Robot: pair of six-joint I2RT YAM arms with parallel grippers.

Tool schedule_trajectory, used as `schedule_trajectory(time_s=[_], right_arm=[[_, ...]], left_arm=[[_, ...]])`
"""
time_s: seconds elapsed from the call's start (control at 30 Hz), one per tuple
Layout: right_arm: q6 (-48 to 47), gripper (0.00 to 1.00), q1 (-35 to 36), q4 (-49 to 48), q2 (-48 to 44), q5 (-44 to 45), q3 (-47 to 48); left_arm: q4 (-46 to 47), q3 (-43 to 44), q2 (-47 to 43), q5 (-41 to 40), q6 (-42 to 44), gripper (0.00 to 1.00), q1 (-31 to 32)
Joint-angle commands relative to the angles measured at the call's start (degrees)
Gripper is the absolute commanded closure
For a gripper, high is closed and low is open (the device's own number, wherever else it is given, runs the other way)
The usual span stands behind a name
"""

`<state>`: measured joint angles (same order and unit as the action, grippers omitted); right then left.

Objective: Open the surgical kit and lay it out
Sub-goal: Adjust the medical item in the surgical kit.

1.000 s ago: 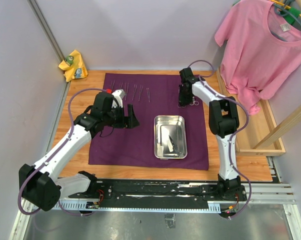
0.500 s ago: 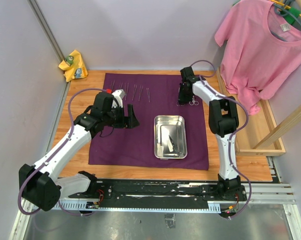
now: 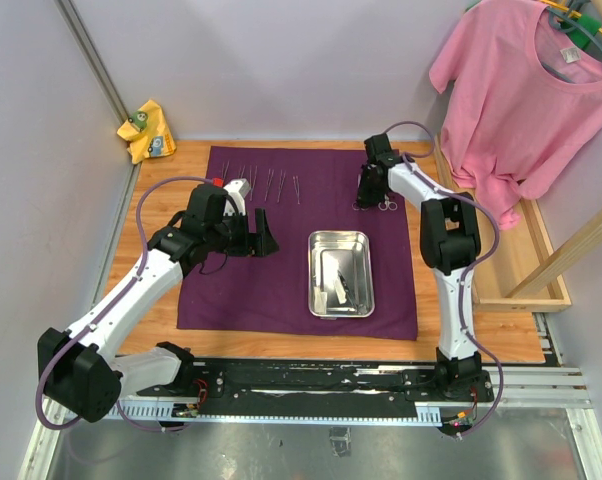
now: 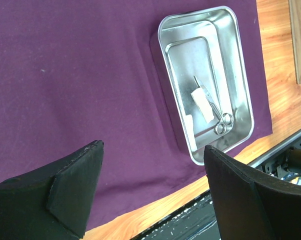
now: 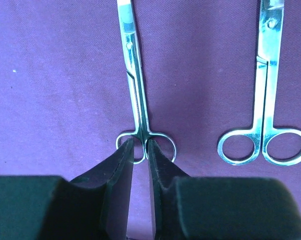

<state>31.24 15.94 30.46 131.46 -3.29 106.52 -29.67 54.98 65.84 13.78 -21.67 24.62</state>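
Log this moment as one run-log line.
left gripper: open, empty, above cloth | right gripper: nearly closed at handle rings of scissors on cloth, grip unclear | second scissors: laid alongside | tray: gauze inside

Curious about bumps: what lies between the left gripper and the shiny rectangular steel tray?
Only bare dark purple cloth, between left gripper and steel tray in the top view.

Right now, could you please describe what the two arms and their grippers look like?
Both the left arm and right arm have white tubular links with bulky black joint housings, and a lavender cable loops alongside each. The left gripper and right gripper carry matte black, wedge-shaped fingers. A small red part sits by the left wrist.
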Motion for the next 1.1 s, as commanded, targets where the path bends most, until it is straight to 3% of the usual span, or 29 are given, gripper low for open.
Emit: schedule_trajectory(time_s=[0.0,0.37,0.67,0.9,1.07], right_arm=[[-0.51,0.79,-0.60,-2.50,-0.92,-0.13,-2.85],[-4.92,0.72,-0.65,-6.47,-15.33,-1.93,-9.82],[-11.87,0.63,0.67,-3.57,-34.73,-5.25,-25.05],[-12.90,0.47,10.60,-1.65,-49.37,-4.27,-43.57],[-8.49,0.44,21.79,-0.12,-53.34,-0.60,-50.30]], left_arm=[[0.58,1.17,-0.68,0.19,0.57,0.15,0.44],[-0.92,3.28,-1.12,-1.58,0.39,0.14,0.43],[-1.42,5.69,-0.66,-3.35,0.52,0.14,0.43],[-0.20,5.59,-0.77,-3.11,-0.07,0.14,0.47],[0.22,4.78,-2.07,-2.71,-0.39,0.14,0.43]])
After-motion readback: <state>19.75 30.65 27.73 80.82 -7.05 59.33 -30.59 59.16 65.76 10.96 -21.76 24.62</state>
